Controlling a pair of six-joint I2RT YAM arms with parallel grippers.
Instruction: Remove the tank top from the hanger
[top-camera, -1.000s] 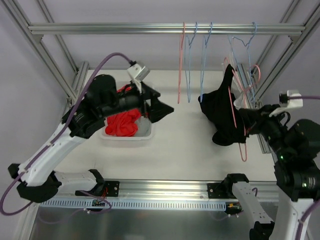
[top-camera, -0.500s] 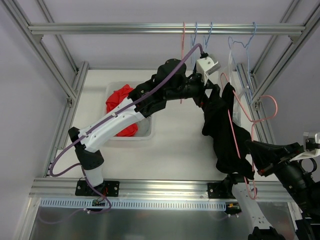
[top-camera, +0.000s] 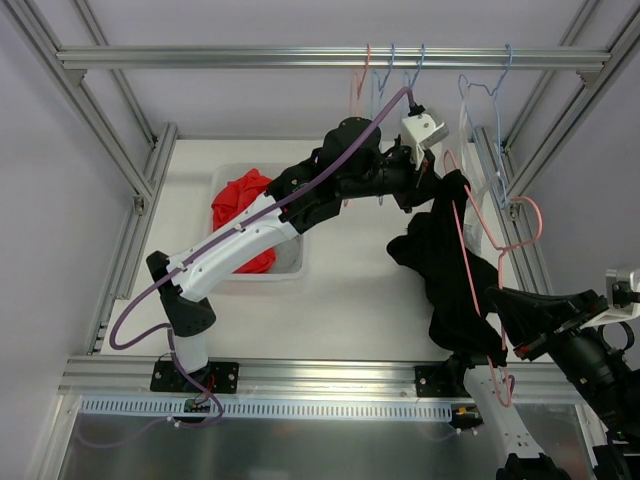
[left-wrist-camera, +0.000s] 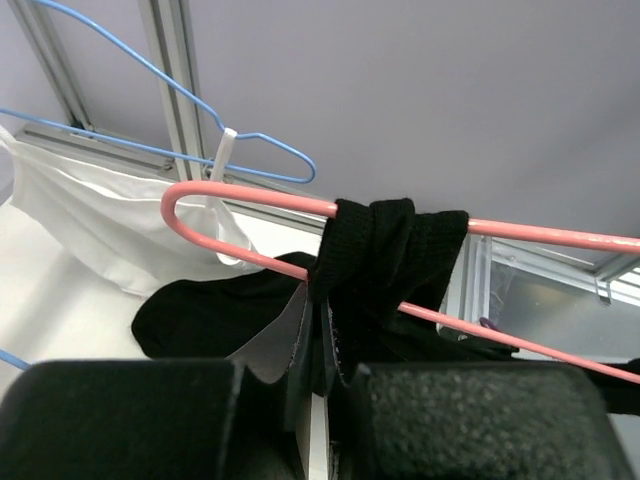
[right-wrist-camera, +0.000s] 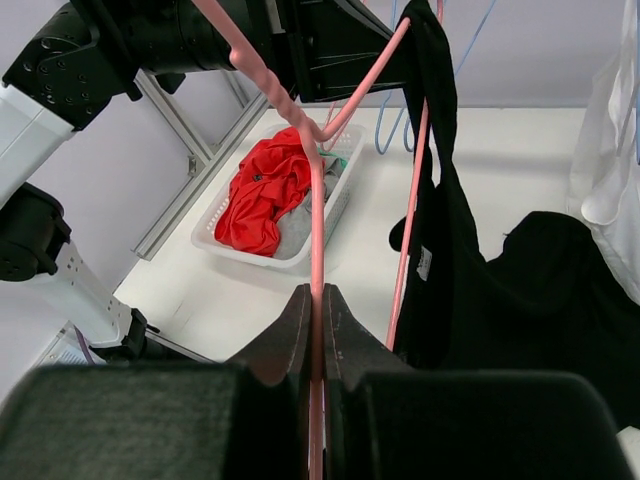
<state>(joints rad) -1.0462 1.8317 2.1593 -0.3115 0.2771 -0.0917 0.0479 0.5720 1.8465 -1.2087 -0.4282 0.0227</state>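
Since a second ago: left tool (left-wrist-camera: 318, 338) swung from basket (top-camera: 290, 262) to hanger and shut on tank top (left-wrist-camera: 390, 250) strap, bunched over pink hanger (left-wrist-camera: 250, 193). My right tool (right-wrist-camera: 315, 297) is clamped on the hanger's shoulder; garment hangs above table (top-camera: 340, 300). Risk: sideways pull snags strap on hanger's end, or thin pinch slips.

We see a black tank top (top-camera: 455, 270) draped on a pink hanger (right-wrist-camera: 316, 220), blue hangers (top-camera: 407, 95) above, and a red garment (top-camera: 240, 195) in a whitish basket (top-camera: 290, 262) toward the left edge of the white table (top-camera: 350, 290).
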